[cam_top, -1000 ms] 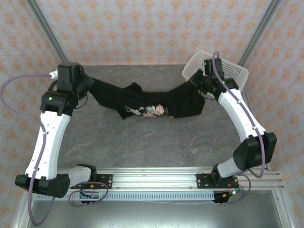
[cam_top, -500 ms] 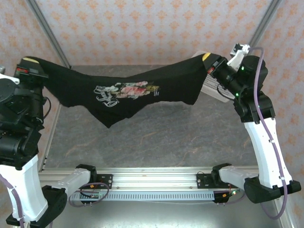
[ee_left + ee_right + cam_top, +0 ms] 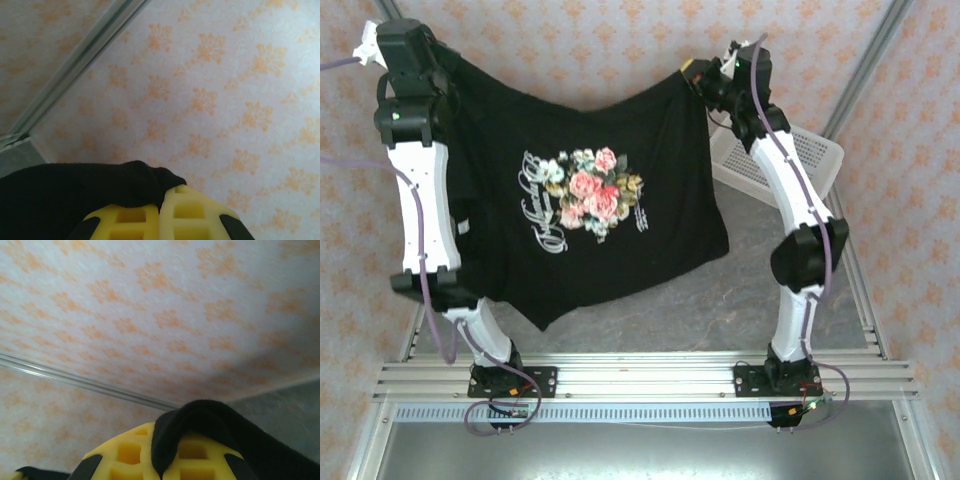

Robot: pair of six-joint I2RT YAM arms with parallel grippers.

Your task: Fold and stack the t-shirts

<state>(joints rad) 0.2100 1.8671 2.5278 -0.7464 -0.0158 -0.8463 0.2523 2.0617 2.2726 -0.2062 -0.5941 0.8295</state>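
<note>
The black t-shirt (image 3: 590, 210) hangs spread high above the table, its pink-and-white rose print (image 3: 592, 190) facing the top camera. My left gripper (image 3: 442, 62) is shut on its upper left corner, and black cloth (image 3: 75, 192) is pinched between the yellow fingers (image 3: 192, 212) in the left wrist view. My right gripper (image 3: 692, 72) is shut on the upper right corner, where a fold of cloth (image 3: 200, 425) is wedged between its yellow fingers (image 3: 127, 452). The lower hem droops to a point near the table's front left (image 3: 542, 320).
A white perforated basket (image 3: 790, 165) stands at the back right of the grey table (image 3: 720, 310), behind the right arm. Both arms reach up tall. Metal frame posts (image 3: 865, 60) rise at the back corners against patterned walls.
Both arms have lifted the t-shirt from low over the table to full height. The shirt has spread open and now hangs flat with the print showing.
</note>
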